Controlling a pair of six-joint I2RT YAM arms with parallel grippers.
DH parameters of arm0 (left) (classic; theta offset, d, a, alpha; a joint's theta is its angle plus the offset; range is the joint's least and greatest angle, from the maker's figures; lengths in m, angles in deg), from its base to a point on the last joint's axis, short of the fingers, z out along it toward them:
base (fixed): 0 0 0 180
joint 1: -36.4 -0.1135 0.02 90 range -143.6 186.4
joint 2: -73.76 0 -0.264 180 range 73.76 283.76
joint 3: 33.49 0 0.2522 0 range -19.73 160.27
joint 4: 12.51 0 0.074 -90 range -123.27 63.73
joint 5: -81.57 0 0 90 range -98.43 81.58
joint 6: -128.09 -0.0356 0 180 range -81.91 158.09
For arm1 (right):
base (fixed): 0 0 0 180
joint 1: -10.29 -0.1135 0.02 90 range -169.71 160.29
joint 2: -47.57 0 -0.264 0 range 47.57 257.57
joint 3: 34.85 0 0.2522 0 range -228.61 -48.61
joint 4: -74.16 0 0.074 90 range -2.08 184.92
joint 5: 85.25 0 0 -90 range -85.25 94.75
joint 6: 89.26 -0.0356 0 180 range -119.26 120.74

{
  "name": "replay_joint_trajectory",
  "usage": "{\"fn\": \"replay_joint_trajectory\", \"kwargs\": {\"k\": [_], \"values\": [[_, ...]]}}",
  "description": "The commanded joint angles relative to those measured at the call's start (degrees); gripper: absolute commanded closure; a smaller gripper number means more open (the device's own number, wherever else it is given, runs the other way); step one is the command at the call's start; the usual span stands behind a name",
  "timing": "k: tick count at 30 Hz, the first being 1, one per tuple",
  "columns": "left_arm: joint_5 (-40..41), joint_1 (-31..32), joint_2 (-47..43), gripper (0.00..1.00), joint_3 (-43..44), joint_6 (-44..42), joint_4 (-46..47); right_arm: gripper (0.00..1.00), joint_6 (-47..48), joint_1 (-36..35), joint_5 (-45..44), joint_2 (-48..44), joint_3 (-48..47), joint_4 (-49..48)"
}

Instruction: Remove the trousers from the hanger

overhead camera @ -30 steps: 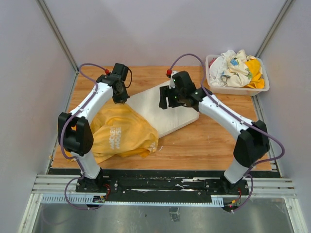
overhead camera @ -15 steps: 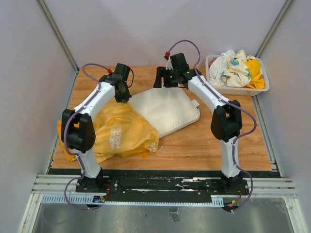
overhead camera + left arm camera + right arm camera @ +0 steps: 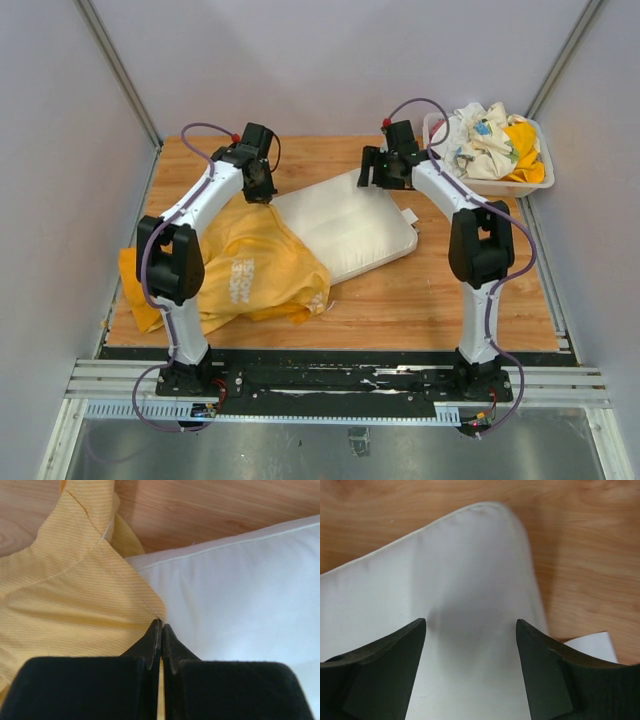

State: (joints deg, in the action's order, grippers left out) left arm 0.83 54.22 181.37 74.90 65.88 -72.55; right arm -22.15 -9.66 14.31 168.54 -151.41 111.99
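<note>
Sitting at the table's (image 3: pixel 450 290) far right corner, a white bin (image 3: pixel 480 186) is heaped with crumpled cloths (image 3: pixel 485 140), mostly white and yellow. Yellow garment (image 3: pixel 250 270) sprawls left of centre, its right edge overlapping a white cushion (image 3: pixel 350 225). Left gripper (image 3: pixel 161 627), jaws pressed together, pinches the garment's far edge. Right gripper (image 3: pixel 470 625) hangs over the cushion's far corner, jaws wide, holding nothing.
</note>
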Motion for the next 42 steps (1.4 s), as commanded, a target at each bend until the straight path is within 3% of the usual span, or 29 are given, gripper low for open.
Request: {"fn": "replay_joint_trajectory", "kwargs": {"k": [1,7,11,15,20,28,42], "values": [[-2.3,0.9,2.5,1.0,4.5,-1.4,0.4,0.26,-0.5,4.4,-4.1,-4.4,3.2,-3.2],[-3.2,1.0,5.4,1.0,6.7,-1.6,0.4,0.25,-0.8,6.3,3.7,0.3,2.4,-4.4],[-3.9,0.9,8.9,1.0,9.4,-2.2,-0.2,0.36,-3.7,5.9,14.5,2.0,6.4,-9.3],[-5.1,1.0,13.5,1.0,13.4,-2.5,-1.0,0.55,-5.9,3.9,22.9,1.2,13.0,-14.8],[-9.6,1.0,19.1,1.0,20.9,-1.8,-3.0,0.97,-9.7,0.4,31.6,-1.9,20.1,-22.5],[-15.5,3.0,21.0,1.0,30.3,-0.8,-4.8,0.99,-9.6,-5.1,35.7,-9.1,20.1,-22.9],[-25.8,8.4,17.4,1.0,30.8,0.7,-0.7,0.99,-11.5,-5.5,35.9,-8.2,19.2,-23.9]]}}
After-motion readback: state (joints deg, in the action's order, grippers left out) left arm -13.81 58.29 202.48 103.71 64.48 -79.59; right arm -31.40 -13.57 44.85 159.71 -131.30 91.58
